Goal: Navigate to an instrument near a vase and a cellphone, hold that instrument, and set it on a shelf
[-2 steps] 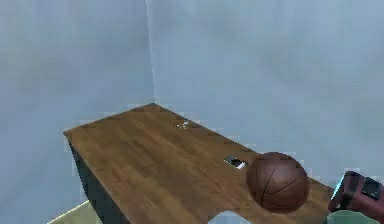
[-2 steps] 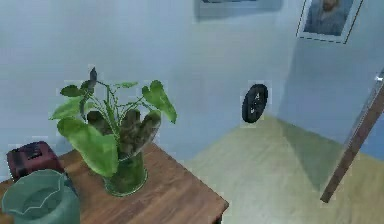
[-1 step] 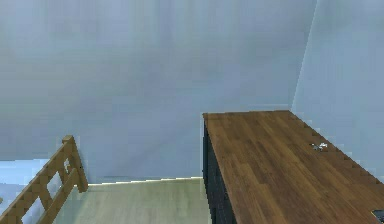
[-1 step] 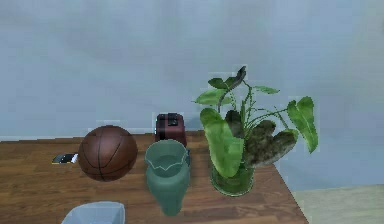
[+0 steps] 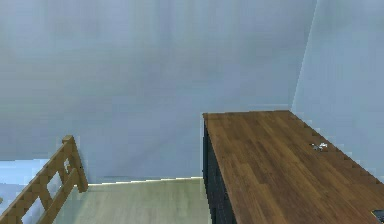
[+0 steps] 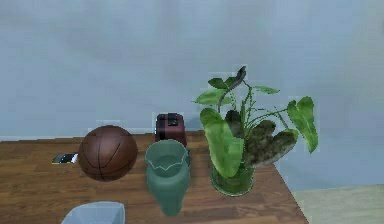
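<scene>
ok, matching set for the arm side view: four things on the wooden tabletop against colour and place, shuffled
Things:
1 basketball
2 vase
3 potted plant
4 small boxy object

Descriptions:
A dark red, back by the wall
B brown, left of the vase
C leafy green, toward the view's right
D pale green, between ball and plant

Pairs: 1-B, 2-D, 3-C, 4-A

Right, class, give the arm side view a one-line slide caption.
A basketball, a green vase, a potted plant and a small dark red box on a wooden table.
</scene>
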Robot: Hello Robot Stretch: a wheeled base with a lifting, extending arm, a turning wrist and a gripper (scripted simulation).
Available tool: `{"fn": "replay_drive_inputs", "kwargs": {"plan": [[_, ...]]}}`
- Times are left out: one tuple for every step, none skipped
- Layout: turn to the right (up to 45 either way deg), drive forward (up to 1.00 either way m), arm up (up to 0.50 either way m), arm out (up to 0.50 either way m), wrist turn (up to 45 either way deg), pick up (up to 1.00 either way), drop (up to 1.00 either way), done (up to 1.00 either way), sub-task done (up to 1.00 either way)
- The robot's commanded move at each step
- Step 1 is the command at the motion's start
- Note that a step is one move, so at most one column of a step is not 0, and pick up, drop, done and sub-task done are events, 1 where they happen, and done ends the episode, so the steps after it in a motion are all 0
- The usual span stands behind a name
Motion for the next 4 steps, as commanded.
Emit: {"fn": "replay_drive_inputs", "kwargs": {"plan": [[0.0, 0.00, 0.32, 0.00, 0.0, 0.00, 0.00, 0.00, 0.00], [0.0, 0.00, 0.00, 0.50, 0.0, 0.00, 0.00, 0.00, 0.00], [0.0, 0.00, 0.00, 0.00, 45.0, 0.00, 0.00, 0.00, 0.00], [0.0, 0.00, 0.00, 0.00, 45.0, 0.00, 0.00, 0.00, 0.00]]}}
